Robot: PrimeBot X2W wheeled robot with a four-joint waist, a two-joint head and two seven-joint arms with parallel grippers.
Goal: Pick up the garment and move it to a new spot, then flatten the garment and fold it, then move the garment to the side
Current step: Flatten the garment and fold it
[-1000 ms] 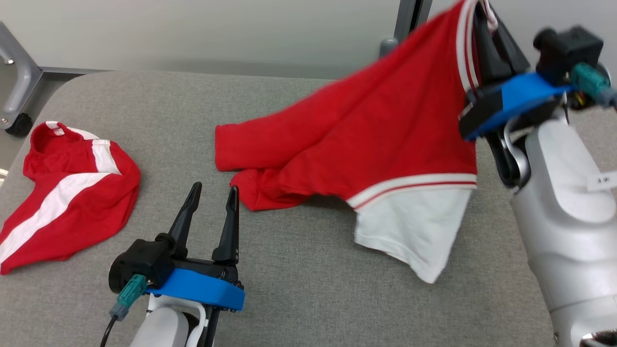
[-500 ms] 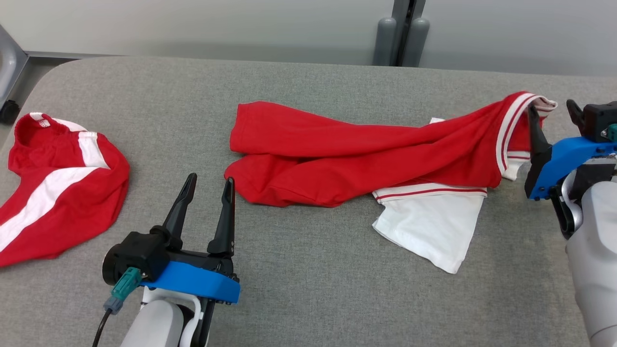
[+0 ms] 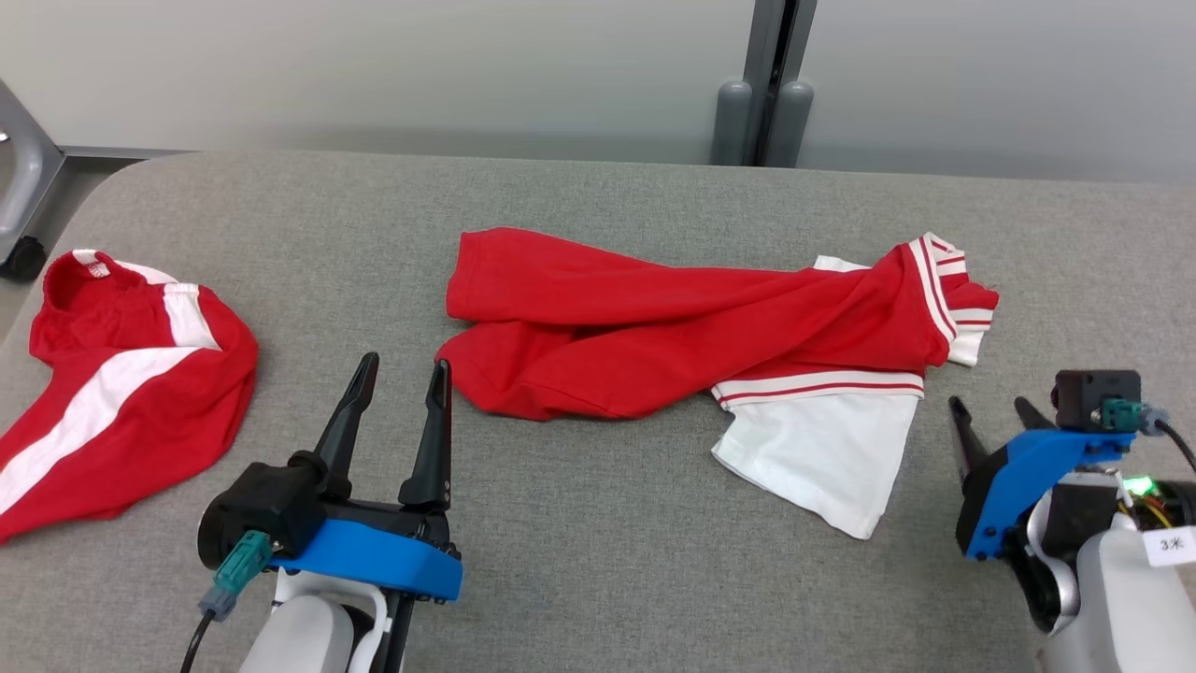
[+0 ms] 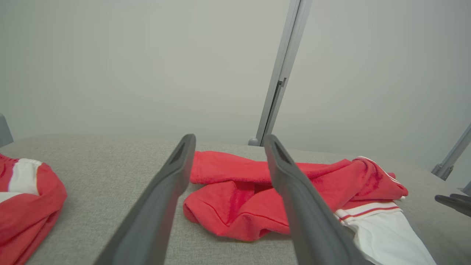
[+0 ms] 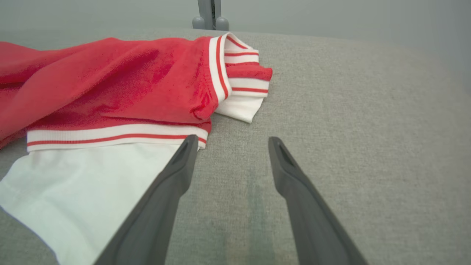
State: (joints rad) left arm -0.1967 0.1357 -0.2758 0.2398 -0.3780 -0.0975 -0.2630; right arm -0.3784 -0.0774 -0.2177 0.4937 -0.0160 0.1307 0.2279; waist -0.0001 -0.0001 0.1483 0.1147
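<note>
Garment [image 3: 673, 327]: bunched centrally on counter [image 3: 598, 561], between both arms, apparently within reach for flattening.
Left fingers [image 3: 433, 430]: spread, empty, near its left end.
Right fingers [image 3: 962, 435]: spread, empty, just clear of its white panel.

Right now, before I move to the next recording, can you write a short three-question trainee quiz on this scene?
1. True or false: the right gripper has its fingers shut on the garment.
2. The second garment lies: A) at the left end of the table; B) under the right gripper; C) on top of the garment.
3. Fill in: the garment's part nearest the right gripper is coloured ___.
Key: 1 false, the fingers are open and clear of it; 2 A; 3 white.
</note>
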